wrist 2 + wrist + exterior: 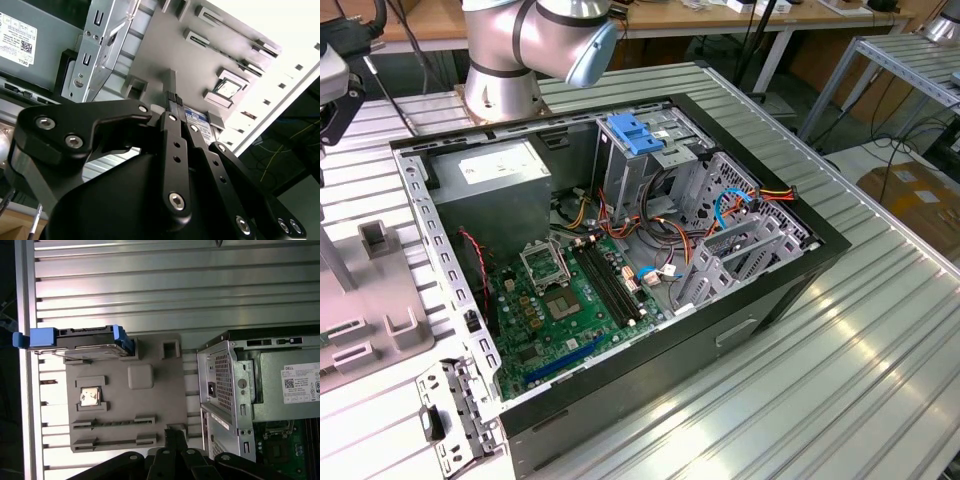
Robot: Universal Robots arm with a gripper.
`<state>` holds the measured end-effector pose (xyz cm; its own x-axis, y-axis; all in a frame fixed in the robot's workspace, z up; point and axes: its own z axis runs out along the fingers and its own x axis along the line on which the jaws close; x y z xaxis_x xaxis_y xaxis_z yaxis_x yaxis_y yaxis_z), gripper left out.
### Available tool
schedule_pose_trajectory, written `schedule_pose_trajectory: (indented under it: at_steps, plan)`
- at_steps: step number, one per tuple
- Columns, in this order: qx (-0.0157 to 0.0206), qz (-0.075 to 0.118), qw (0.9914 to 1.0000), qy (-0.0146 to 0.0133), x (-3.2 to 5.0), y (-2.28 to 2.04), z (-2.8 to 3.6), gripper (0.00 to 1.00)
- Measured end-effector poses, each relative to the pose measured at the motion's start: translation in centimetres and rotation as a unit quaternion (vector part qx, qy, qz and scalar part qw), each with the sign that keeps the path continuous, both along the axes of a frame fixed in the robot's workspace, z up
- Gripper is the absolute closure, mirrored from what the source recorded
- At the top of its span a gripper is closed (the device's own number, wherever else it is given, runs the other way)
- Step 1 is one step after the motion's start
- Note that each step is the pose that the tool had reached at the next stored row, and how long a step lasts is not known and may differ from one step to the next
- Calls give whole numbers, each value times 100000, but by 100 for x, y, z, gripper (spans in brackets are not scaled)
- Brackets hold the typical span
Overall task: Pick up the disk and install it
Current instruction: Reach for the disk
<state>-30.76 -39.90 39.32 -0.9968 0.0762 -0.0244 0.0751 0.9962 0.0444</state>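
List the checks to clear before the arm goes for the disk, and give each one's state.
1. Disk resting at the corner of the grey tray, blue rails on: ok.
2. Disk held by the gripper: not ok; the two are apart.
3. Computer case open: ok.
4. Drive cage bay free: cannot tell; a pale-blue clip sits on top of it.
5. Cables clear of the cage: cannot tell; they run right beside it.
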Motion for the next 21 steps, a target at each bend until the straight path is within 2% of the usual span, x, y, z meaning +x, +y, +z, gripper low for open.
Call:
schedule_pose_trajectory:
  at_steps: [21]
  plan:
    - [-1, 1, 100000, -1, -123, 0, 0, 89]
